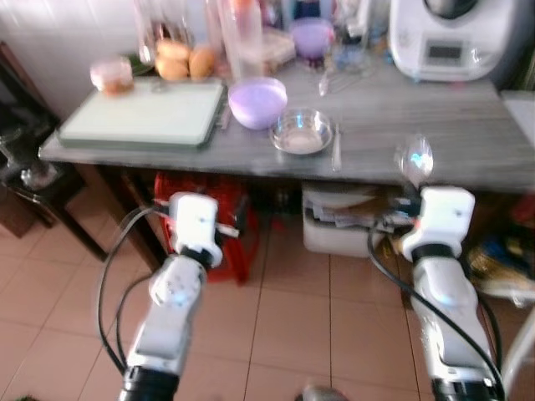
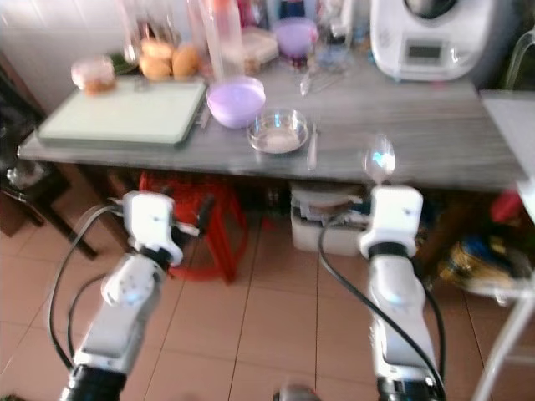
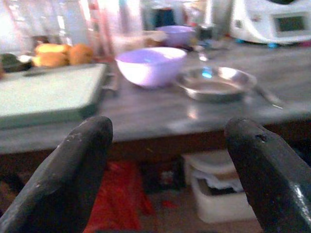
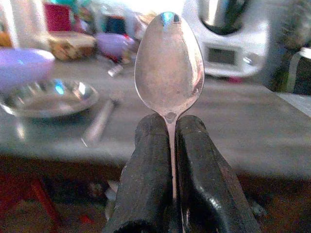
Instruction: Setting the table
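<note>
On the grey wooden worktop (image 1: pixel 435 125) a pale green rectangular tray (image 1: pixel 142 117) lies at the left end, with a lilac plastic bowl (image 1: pixel 257 102) just to its right. A shallow steel dish (image 1: pixel 303 132) sits right of that bowl, nearer the front edge, and a slim piece of metal cutlery (image 1: pixel 336 146) lies just beside the dish on its right. Behind the tray are round orange fruits (image 1: pixel 185 60); at the back right stands a white kitchen machine (image 1: pixel 451 38). Before the worktop, the right hand (image 4: pixel 167 141) holds a silver metal spoon (image 4: pixel 169 63) upright; the left hand (image 3: pixel 167 160) is level with the worktop's front edge. Under the worktop, a red plastic stool (image 1: pixel 230 230) stands left of a white storage box (image 1: pixel 334 221)
</note>
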Controlling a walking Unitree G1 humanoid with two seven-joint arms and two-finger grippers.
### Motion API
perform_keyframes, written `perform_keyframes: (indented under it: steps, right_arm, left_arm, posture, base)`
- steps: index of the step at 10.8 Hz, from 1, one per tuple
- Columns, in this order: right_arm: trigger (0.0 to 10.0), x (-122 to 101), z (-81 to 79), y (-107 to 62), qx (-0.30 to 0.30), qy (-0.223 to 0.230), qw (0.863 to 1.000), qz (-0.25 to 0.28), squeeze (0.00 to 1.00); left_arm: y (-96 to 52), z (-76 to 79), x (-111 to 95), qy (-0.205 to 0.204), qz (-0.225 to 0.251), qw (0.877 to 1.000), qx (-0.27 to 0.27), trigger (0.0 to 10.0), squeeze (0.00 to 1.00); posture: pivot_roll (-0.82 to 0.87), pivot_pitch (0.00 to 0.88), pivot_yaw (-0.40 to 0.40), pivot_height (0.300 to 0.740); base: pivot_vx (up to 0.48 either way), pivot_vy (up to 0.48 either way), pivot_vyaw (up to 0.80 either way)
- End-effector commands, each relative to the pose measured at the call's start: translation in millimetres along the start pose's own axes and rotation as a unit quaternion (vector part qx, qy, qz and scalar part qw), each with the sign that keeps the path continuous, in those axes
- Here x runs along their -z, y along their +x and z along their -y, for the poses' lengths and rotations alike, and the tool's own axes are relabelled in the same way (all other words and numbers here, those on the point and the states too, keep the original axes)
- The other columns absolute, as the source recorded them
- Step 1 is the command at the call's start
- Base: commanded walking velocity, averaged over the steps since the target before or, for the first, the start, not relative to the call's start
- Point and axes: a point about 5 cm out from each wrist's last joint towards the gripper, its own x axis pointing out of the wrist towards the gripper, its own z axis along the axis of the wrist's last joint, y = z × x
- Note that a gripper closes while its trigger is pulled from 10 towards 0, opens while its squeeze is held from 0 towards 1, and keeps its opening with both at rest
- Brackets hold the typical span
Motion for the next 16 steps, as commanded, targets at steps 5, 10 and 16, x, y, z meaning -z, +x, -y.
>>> perform_keyframes:
  steps: [5, 10, 16]
  right_arm:
    - [10.0, -5.8, -10.3, 5.1, -0.017, 0.003, 1.000, 0.011, 0.00]
    - [10.0, 6.3, -11.4, 7.4, -0.009, 0.019, 0.999, -0.025, 0.00]
    - [10.0, 22.4, -20.7, 10.3, -0.002, 0.089, 0.990, -0.106, 0.00]
  left_arm:
    - [-1.6, -8.6, -2.2, 0.003, 0.002, 1.000, -0.011, 10.0, 0.00]
    - [-4.0, -9.7, 0.0, -0.001, -0.007, 1.000, -0.007, 10.0, 0.00]
    - [-29.0, -32.8, -3.1, 0.009, -0.009, 1.000, -0.017, 10.0, 0.00]
  posture:
    - [-0.04, 0.000, 0.044, 0.740]
    - [-0.04, 0.000, 0.045, 0.740]
    - [-0.01, 0.000, 0.042, 0.740]
  base:
    - [0.415, -0.111, 0.00]
    - [0.412, 0.000, 0.00]
    - [0.113, 0.000, 0.00]
